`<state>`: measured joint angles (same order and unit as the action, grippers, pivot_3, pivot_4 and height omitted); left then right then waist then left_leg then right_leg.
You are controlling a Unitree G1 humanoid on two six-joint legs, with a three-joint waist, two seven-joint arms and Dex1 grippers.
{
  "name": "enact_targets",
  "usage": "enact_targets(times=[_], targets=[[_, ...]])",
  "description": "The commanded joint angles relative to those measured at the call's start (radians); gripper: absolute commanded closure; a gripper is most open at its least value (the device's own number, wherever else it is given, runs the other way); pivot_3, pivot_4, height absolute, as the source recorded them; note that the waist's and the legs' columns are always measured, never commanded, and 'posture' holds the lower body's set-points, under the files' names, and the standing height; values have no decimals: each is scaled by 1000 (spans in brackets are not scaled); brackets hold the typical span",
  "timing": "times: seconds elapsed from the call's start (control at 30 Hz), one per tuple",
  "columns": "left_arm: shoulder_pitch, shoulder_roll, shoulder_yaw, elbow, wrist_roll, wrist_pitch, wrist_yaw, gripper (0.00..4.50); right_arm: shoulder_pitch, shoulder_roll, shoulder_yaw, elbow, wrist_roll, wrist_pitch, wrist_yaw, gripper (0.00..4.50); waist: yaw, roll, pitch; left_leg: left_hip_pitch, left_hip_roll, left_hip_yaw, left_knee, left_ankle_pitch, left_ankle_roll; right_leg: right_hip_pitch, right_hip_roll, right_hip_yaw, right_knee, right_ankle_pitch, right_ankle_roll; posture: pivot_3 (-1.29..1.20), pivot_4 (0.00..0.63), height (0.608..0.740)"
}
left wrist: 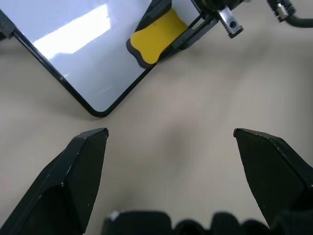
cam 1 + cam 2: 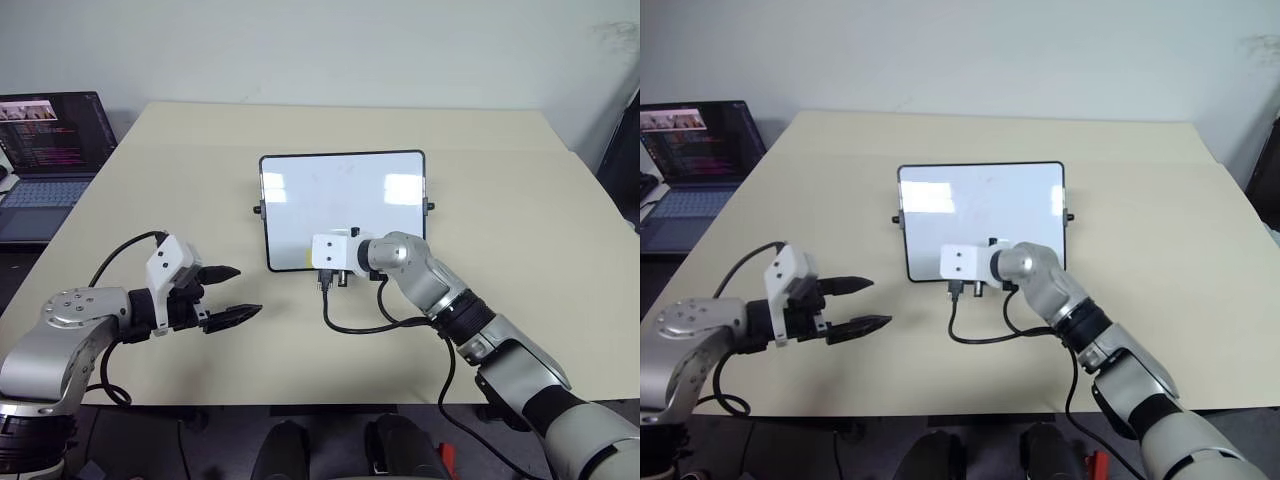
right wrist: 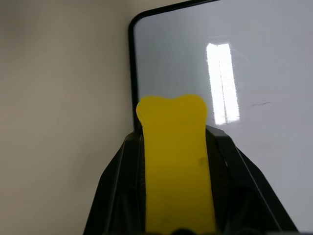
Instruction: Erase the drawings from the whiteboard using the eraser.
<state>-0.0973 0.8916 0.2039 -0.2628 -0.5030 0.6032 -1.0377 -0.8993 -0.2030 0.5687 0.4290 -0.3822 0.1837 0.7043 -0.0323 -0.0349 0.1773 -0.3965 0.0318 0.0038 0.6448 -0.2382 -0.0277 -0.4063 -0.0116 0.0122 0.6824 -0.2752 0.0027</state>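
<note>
Nearest to me is my left gripper (image 2: 232, 292), hanging just above the worktop (image 2: 520, 250) at the near left with its black fingers spread wide and nothing between them; the board's near left corner lies beyond its tips, well apart.

My right gripper (image 1: 168, 41) is clamped tight on the eraser (image 3: 174, 161), the yellow top facing up between the two black fingers. Its rounded nose sits over the near left part of the whiteboard (image 2: 340, 195), just inside the black frame. From the head views I cannot tell whether the felt is actually pressing on the glass or floating just above it.

As for the drawings, I see no red marks on the white surface, only window glare and a faint grey scratch or smudge. Whether any ink hides under the wrist and eraser, I cannot say.

My judgement: this is a late wiping pass near the board's front edge. To do it well I would keep the felt flat, press lightly and evenly, and stroke parallel to the frame, not across it, so the eraser does not catch the rim. The board is light and unanchored, so a hard push could slide it; the free left gripper could steady the near corner if it creeps.
</note>
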Motion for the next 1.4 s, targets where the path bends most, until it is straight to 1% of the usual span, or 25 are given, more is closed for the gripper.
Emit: enact_targets(times=[0.03,0.13,0.2,0.33,0.43,0.53,0.63,0.7,0.77,0.87,0.93,1.1,1.23,1.37,1.4], targets=[[-21,17,13,0,-2,-18,-7,0,-51,-20,-63,52,-24,1,-74,3224,1,0,0,0,0,0,0,0,0,0,0,0,0,0,1,0,150,740],[-30,17,11,6,0,-20,-9,0,-33,-33,-52,42,-9,15,-17,3224,4,0,0,0,0,-1,0,1,1,1,0,-1,-1,0,1,0,150,740],[-32,16,8,8,1,-22,-9,0,-31,-35,-68,57,-16,12,-57,3224,4,0,0,0,0,0,0,1,1,1,0,0,-1,1,-1,0,150,740],[-35,11,-3,10,4,-26,-10,0,-82,-50,-119,112,-15,1,-139,3224,3,0,0,0,0,0,-1,1,1,0,0,0,-1,1,-2,0,150,740],[-45,9,-10,15,6,-26,-11,0,-103,-67,-136,139,-12,-11,-151,3224,4,0,0,0,0,0,0,1,1,1,0,0,-1,2,-1,0,150,740],[-50,9,-14,17,5,-27,-16,0,-80,-77,-123,117,-2,13,-82,3224,4,-1,-1,0,-1,0,0,1,1,1,0,0,-1,2,-1,0,150,740],[-55,10,-18,17,4,-28,-19,0,-26,-91,-91,59,9,61,26,3225,3,-1,-1,0,0,0,0,1,1,1,0,0,-1,1,-1,0,150,740],[-58,10,-19,17,3,-27,-22,0,-1,-97,-83,22,10,78,66,3225,1,-1,-1,0,0,0,-1,1,1,1,0,0,-1,1,-1,0,150,740],[-64,9,-21,17,4,-27,-25,0,-6,-88,-100,19,-1,71,29,3225,1,-1,-1,1,0,0,-1,1,1,1,0,0,-1,1,-1,0,150,740],[-83,5,-26,17,0,-25,-29,0,-73,-67,-165,86,-10,19,-137,3225,0,-1,-1,1,0,0,0,1,1,1,0,0,0,1,-1,0,150,740],[-101,4,-28,21,-4,-24,-32,0,-99,-69,-180,112,-1,6,-162,3225,1,-1,0,1,0,0,0,2,3,1,0,1,0,2,1,0,150,740],[-146,-5,-37,50,-3,-32,-32,0,-66,-85,-150,108,7,26,-89,3225,3,-1,-1,0,0,1,0,2,3,1,0,1,-2,3,0,0,150,740],[-190,-17,-49,77,-2,-42,-34,0,-8,-110,-131,44,11,79,7,3225,2,-1,-1,0,0,1,-1,2,3,1,0,1,-2,3,-1,0,150,740],[-252,-28,-79,106,3,-58,-51,0,8,-135,-165,3,9,96,1,3225,3,-1,-1,0,-1,1,0,2,3,1,0,1,-1,2,2,0,150,740],[-273,-32,-91,120,10,-66,-57,0,13,-123,-199,-24,42,105,-9,3225,3,-1,-1,1,-1,1,0,2,3,1,0,1,-1,1,3,0,150,740]])
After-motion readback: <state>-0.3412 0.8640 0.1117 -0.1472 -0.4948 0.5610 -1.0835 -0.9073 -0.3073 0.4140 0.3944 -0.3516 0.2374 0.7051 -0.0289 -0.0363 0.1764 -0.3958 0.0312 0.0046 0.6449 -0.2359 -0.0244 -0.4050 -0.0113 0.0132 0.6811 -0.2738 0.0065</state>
